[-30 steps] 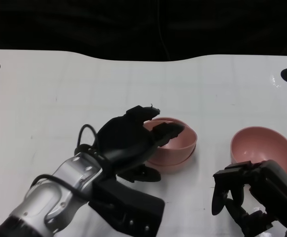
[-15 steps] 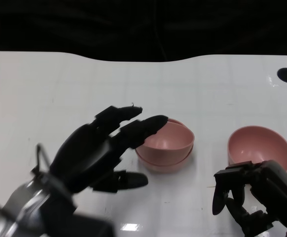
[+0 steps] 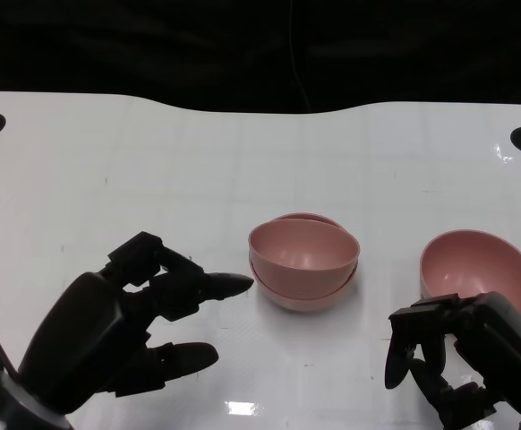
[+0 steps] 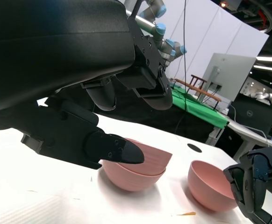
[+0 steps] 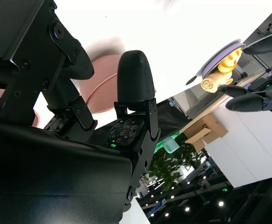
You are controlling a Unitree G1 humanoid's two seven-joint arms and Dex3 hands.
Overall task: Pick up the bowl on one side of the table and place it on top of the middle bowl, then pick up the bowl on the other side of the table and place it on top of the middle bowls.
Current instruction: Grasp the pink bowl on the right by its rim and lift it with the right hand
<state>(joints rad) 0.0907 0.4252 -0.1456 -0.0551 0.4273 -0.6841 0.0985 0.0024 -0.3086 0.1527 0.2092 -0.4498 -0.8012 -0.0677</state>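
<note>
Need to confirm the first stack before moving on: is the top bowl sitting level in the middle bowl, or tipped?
Tipped. The top bowl sits askew in the middle bowl, its rim slanting across the lower rim; the left wrist view shows it too.

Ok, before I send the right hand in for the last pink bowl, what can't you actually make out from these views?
- Single pink plastic bowl: in the head view the right hand hides its near rim; the right wrist view shows only a sliver between the fingers.
- Stacked pink bowls: the upper bowl hides the lower one's inside, so how deep it sits is unclear.
- Left hand: cut off by the head view's lower edge.
</note>
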